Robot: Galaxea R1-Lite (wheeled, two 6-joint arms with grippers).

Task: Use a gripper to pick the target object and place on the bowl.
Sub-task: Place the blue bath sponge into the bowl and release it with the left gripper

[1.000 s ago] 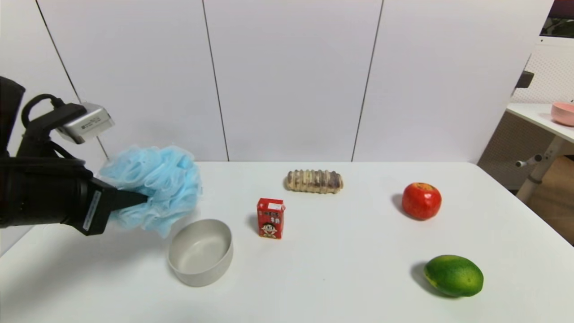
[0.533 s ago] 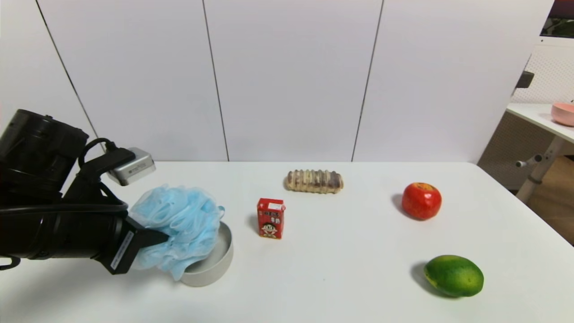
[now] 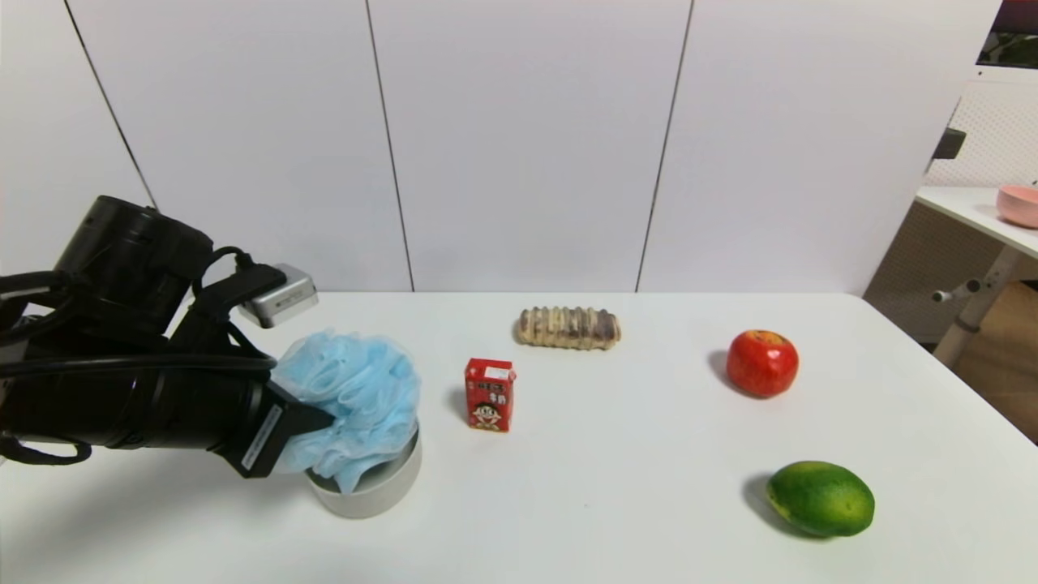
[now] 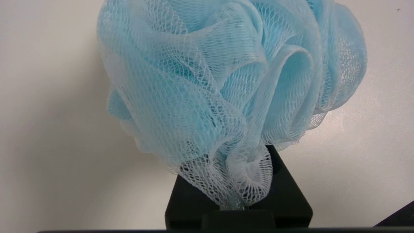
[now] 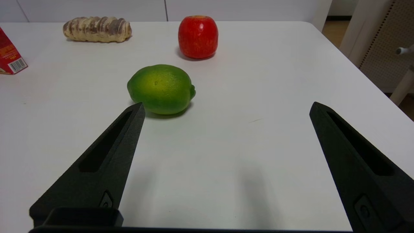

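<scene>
My left gripper [image 3: 324, 422] is shut on the light-blue mesh bath pouf [image 3: 357, 397] and holds it right over the grey-white bowl [image 3: 381, 491] at the table's front left. The pouf's lower ruffles hang into the bowl and hide most of its inside. In the left wrist view the pouf [image 4: 226, 77] fills the picture, its mesh pinched between the black fingers [image 4: 284, 187]; the bowl is hidden there. My right gripper [image 5: 226, 106] is open and empty, parked low over the table's front right, out of the head view.
A red carton [image 3: 489, 395] stands just right of the bowl. A striped bread roll [image 3: 569, 328] lies farther back. A red apple [image 3: 761, 363] and a green lime [image 3: 821, 498] sit on the right; the lime [image 5: 160, 88] is near my right gripper's finger.
My left gripper has carried the pouf right and down, from above the table left of the bowl to directly over the bowl, where it now covers the opening. The right arm has not moved.
</scene>
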